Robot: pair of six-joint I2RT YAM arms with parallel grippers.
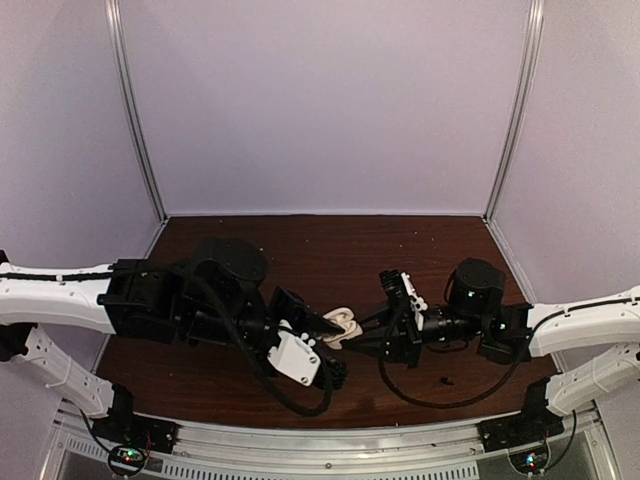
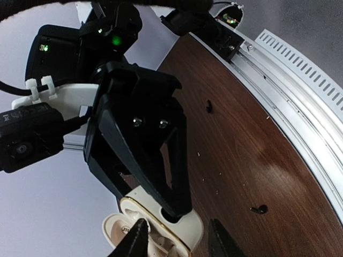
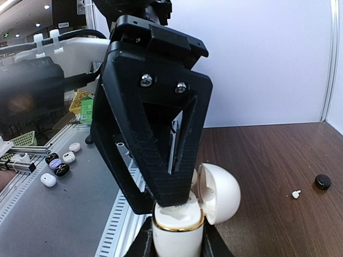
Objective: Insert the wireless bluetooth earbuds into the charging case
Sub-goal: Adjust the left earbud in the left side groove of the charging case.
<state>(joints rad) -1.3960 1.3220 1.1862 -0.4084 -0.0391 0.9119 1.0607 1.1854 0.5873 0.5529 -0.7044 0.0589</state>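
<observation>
1. Step in hand, as I judge it: loading buds into the charging case, which stands lid-open between my two pincers. Can't tell if a bud is seated inside.
2. Next move: fetch a loose one. A black bud and a white bud lie on the table. That needs a fine pinch and a steady case.
3. Left pincer: fingers partly apart at the case mouth, gripping nothing I can see.
4. Right pincer: clamped on the case body.
</observation>
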